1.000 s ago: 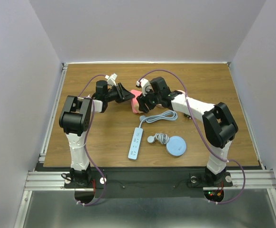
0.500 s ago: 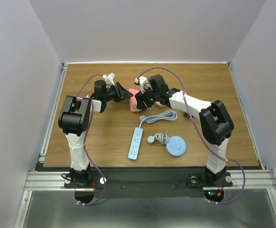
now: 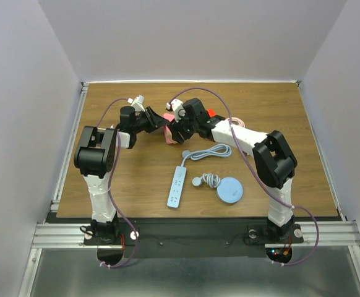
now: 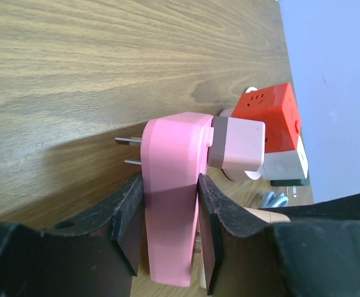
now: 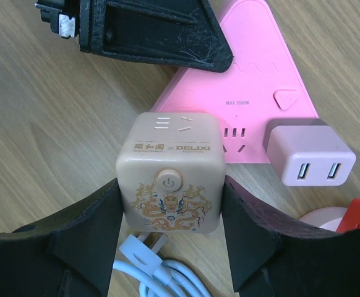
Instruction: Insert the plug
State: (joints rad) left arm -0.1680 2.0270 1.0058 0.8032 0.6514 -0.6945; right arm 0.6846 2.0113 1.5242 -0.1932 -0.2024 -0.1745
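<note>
Leftward, your left gripper [image 4: 169, 210] is drifting, pinching the pink adapter [image 4: 174, 154]; your right gripper [image 5: 171, 210] is following, clamping the cube socket [image 5: 171, 167]. Skewed prongs [image 4: 127, 151] are risking jams.

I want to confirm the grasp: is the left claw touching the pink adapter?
Touching. In the left wrist view, both fingers of the left claw press flat against opposite sides of the pink adapter.
</note>
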